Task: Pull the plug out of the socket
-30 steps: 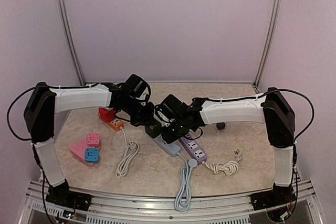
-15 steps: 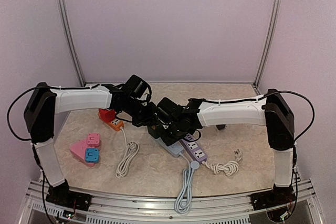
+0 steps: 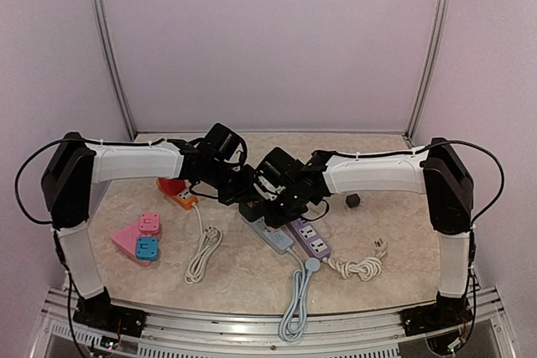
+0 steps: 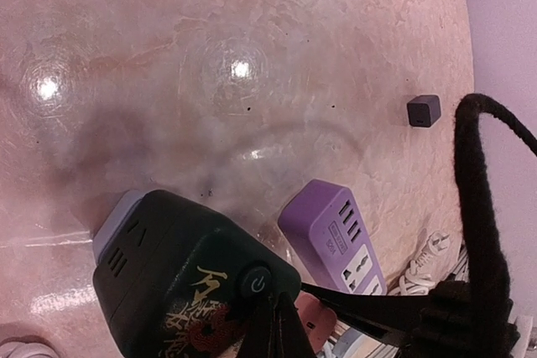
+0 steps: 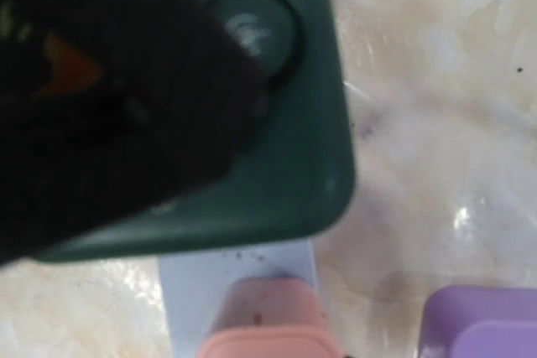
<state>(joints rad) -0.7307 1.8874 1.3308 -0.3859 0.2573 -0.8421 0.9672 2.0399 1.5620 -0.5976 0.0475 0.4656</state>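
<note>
Top external view: the marbled table [image 3: 377, 157] carries everything, and the grey-blue power strip [image 3: 273, 236] near its middle serves as the reference. The 2 arms meet over the far end of that strip, the left arm [image 3: 134, 159] reaching in from the left and the right arm [image 3: 373, 175] from the right.

A dark green block [image 4: 176, 266] with a round power button sits on top of the strip's far end. A purple power strip [image 3: 309, 239] lies just right of the grey-blue strip, roughly parallel to it. An orange power strip [image 3: 179, 194] lies well to its left, and a pink heart-shaped base [image 3: 130, 241] holding 2 small cubes lies further left. A coiled white cable [image 3: 203, 253] rests between the heart and the strip.

The left gripper [image 4: 270, 324] is pinched fully closed, holding nothing, its tips at the green block just beside the button. The pink plug [image 5: 268, 316] stands in the grey-blue strip right next to the green block. The right gripper [image 3: 264, 197] is at that plug; I cannot tell whether it grips it. A small black cube [image 3: 353, 200] lies apart, right of the strip.
</note>
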